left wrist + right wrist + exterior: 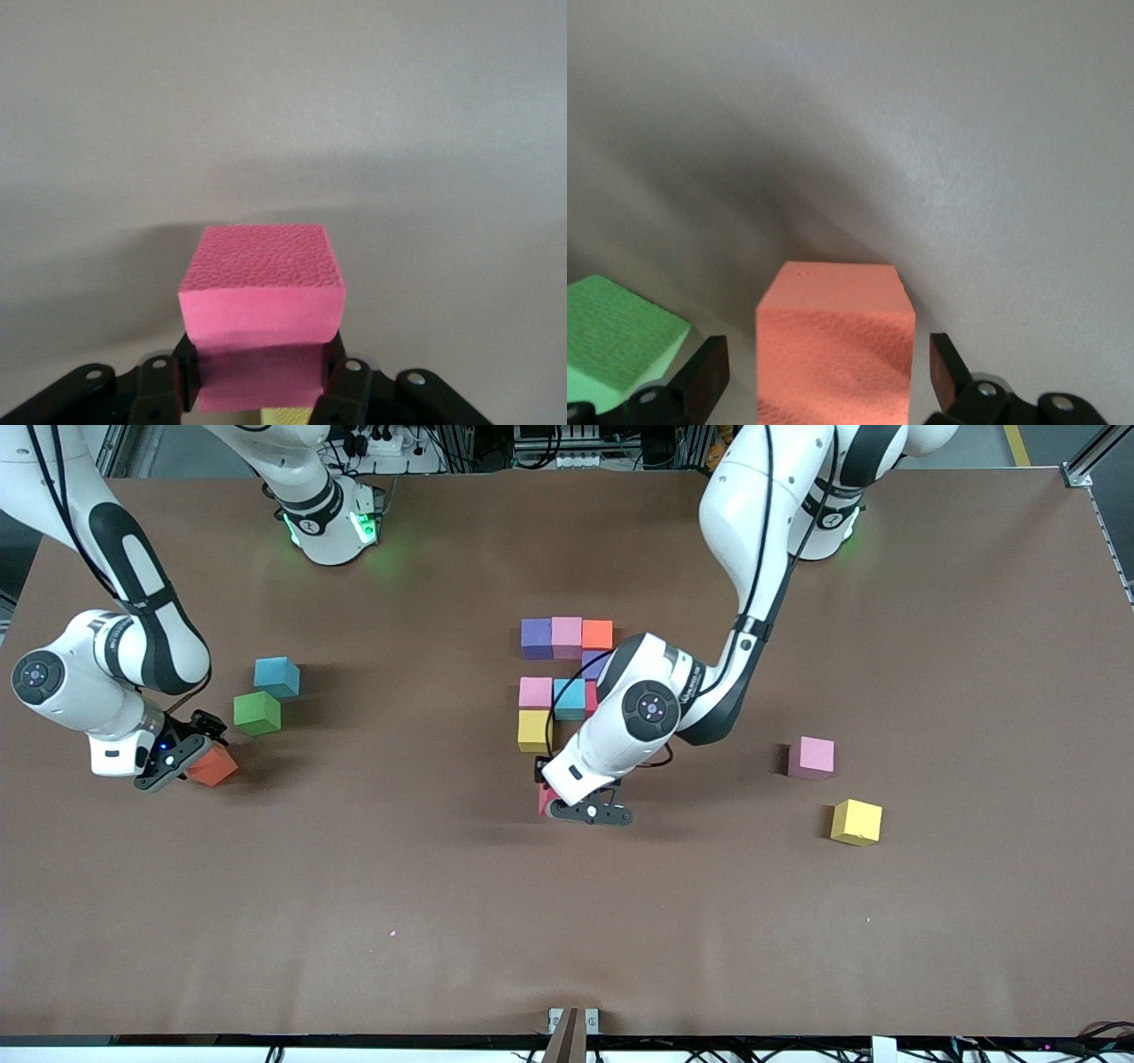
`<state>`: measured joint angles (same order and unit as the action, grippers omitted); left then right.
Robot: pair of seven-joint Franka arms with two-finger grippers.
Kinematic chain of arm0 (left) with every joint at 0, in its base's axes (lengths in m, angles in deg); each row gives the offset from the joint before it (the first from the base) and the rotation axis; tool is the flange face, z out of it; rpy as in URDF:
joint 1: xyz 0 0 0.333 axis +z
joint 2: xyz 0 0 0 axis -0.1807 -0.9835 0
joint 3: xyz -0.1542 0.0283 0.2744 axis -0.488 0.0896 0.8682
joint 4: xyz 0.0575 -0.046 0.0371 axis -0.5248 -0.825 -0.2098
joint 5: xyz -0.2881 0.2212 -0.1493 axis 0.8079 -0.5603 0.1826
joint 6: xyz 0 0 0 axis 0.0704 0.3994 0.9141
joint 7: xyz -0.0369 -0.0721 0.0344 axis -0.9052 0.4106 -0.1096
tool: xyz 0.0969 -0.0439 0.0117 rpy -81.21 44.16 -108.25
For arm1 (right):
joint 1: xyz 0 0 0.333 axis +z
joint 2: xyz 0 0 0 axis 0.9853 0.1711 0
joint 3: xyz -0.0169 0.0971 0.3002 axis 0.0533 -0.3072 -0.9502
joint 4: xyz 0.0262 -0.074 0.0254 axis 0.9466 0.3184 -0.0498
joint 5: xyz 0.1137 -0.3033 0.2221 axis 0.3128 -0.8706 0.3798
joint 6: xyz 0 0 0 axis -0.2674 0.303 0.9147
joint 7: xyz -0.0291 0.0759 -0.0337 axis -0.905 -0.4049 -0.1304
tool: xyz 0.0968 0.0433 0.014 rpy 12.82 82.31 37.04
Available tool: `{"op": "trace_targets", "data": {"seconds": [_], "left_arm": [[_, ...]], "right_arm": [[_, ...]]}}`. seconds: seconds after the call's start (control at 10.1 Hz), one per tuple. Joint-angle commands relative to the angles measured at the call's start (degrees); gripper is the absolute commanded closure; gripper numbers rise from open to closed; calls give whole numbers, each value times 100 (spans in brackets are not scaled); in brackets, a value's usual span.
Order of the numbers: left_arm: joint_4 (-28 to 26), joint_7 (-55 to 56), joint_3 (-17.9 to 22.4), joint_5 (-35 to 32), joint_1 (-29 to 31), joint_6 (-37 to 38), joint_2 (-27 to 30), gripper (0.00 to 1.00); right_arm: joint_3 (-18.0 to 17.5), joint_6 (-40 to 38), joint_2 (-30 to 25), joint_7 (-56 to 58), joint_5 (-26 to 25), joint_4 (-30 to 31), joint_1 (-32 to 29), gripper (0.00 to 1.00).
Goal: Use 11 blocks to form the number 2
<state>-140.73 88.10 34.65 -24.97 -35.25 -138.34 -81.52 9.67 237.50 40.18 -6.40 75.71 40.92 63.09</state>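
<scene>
The partial number 2 lies mid-table: purple [536,638], pink [567,636] and orange [597,634] cubes in a row, a purple cube [594,661] half hidden by the left arm, then pink [535,691], light blue [570,695] and red [591,698], then yellow [533,729]. My left gripper [585,811] [260,372] is shut on a deep pink cube [545,801] [260,283], well above the table near that yellow cube [292,416]. My right gripper [190,757] [831,372] stands open around an orange cube [213,766] [833,345], its fingers clear of both sides.
A green cube [257,713] [611,341] and a blue cube [277,677] sit close to the right gripper. Toward the left arm's end lie a loose pink cube [812,757] and a loose yellow cube [857,821]. The brown table [567,921] stretches bare toward the front camera.
</scene>
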Motion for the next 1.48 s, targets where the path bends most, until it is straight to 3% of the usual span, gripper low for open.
{"op": "trace_targets", "data": {"seconds": [0.0, 0.1, 0.2, 0.39, 0.49, 0.99, 1.38], "left_arm": [[380, 114, 109, 518, -110, 35, -263, 68], [363, 114, 118, 738, -145, 35, -263, 69], [345, 123, 126, 923, -145, 70, -254, 68], [319, 123, 161, 1030, -162, 420, -254, 68], [319, 123, 188, 1030, -163, 692, -254, 68], [354, 114, 302, 1065, -259, 730, -412, 68], [371, 106, 285, 1100, -330, 475, -527, 68]], "right_arm": [[-66, 156, 136, 93, 34, -4, -149, 0], [-66, 156, 172, 84, 43, -4, -201, 0], [-66, 148, 172, 67, 51, -4, -210, 7], [-75, 121, 172, 23, 52, -30, -202, 32], [-84, 69, 163, 14, 52, -65, -193, 37], [-84, 112, 242, -21, 87, -162, -26, 37], [-110, 60, 172, 48, 78, -285, 9, 56]]}}
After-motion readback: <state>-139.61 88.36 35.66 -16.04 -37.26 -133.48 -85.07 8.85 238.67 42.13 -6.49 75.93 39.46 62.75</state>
